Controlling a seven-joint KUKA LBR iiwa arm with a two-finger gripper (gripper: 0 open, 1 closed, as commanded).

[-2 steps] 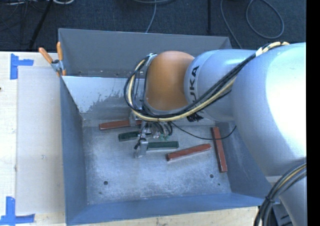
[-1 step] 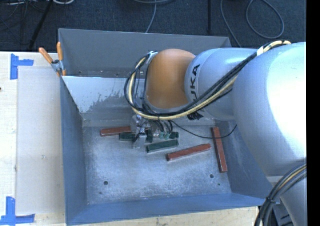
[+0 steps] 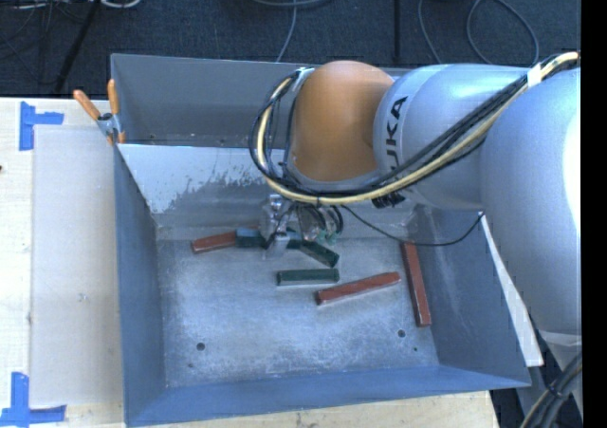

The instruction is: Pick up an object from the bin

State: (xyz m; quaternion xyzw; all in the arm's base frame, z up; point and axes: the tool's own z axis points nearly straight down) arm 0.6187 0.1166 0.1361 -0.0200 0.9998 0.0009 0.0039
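My gripper [image 3: 282, 225] hangs low at the back middle of the bin floor, mostly hidden under the arm's orange cover. Right beneath it lie a short dark green block [image 3: 251, 239] and a tilted dark green stick [image 3: 316, 251]. Whether either of them is touched I cannot tell. A red-brown stick [image 3: 213, 243] lies just left of the green block. A flat dark green stick [image 3: 307, 276] rests slightly nearer the front.
A red-brown stick [image 3: 358, 289] lies slanted in the middle of the floor. Another red-brown stick [image 3: 415, 284] lies along the right wall. The big arm covers the bin's back right part.
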